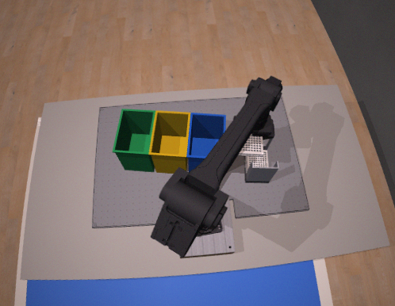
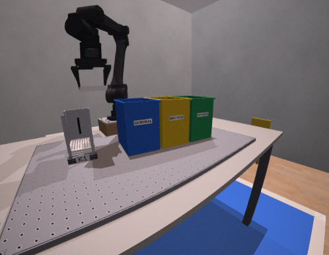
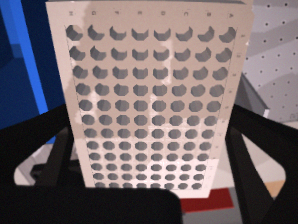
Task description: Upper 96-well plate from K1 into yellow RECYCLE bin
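— White 96-well plate (image 3: 150, 100) is clamped in the end effector (image 2: 90, 76), high above rack K1 (image 2: 77, 132), beside the blue bin (image 2: 138, 125). Where next?

— Over the blue one to the yellow RECYCLE bin (image 2: 174, 120). I'd carry it high, level, clear of every rim, and lower it fully inside before releasing; a nudge could tip a bin.

— And the lower plate (image 2: 80, 145)?

— Sitting in K1. Everything stands on a grey perforated board (image 2: 94, 198) on the pale desk (image 2: 252, 132), with grey walls and wood floor (image 1: 113, 40) around
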`<state>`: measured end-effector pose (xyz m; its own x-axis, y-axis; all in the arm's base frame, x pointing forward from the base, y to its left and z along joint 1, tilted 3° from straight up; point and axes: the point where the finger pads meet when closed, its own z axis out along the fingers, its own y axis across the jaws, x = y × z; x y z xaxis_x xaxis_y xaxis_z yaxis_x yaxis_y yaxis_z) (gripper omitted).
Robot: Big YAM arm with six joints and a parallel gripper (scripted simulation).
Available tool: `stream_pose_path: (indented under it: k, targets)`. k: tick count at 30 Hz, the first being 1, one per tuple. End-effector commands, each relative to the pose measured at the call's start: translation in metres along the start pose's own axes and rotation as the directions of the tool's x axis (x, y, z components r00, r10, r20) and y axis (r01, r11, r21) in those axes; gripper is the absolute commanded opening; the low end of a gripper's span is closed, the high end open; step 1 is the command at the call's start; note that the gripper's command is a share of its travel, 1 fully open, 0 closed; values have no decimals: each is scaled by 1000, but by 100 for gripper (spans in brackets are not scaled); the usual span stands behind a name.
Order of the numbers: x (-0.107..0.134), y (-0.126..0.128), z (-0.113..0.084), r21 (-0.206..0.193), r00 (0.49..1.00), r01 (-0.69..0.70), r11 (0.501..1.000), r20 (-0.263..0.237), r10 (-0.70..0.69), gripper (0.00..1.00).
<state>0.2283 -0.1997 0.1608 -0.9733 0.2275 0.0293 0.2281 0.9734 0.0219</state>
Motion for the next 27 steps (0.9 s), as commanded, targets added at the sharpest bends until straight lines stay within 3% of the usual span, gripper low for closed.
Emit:
stream_pose_path:
  k: [1, 10, 11, 14, 27]
  targets:
    - [2, 19, -2, -6, 1000, -13, 1000, -5, 13, 0]
    - [0, 42, -1, -7, 1000, -13, 1000, -6, 13, 0]
    - [-1, 45, 4, -13, 1000, -14, 1000, -27, 13, 0]
    - [-1, 55, -2, -7, 1000, -13, 1000, -5, 13, 0]
    - [-5, 91, -1, -8, 1000, -13, 1000, -8, 13, 0]
